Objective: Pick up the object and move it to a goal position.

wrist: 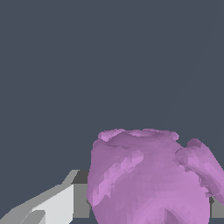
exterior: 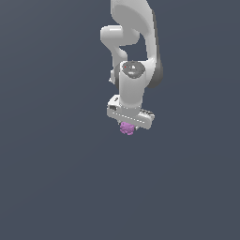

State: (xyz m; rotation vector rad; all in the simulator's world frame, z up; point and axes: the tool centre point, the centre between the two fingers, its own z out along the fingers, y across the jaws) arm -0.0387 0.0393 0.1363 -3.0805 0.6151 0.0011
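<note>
The object [exterior: 126, 128] is a small pinkish-purple knobbly blob right under the white hand of the arm, near the middle of the exterior view. My gripper [exterior: 127, 125] points down over it, and the hand hides the fingers there. In the wrist view the object [wrist: 144, 175] fills the space between the two fingers. One white finger with a dark pad [wrist: 65, 203] touches one side of it. A sliver of the other finger [wrist: 217, 209] shows at the opposite side. The gripper is shut on the object.
A plain dark blue-grey surface fills both views. The white arm [exterior: 133, 47] rises behind the gripper toward the top of the exterior view. No other objects or goal marker show.
</note>
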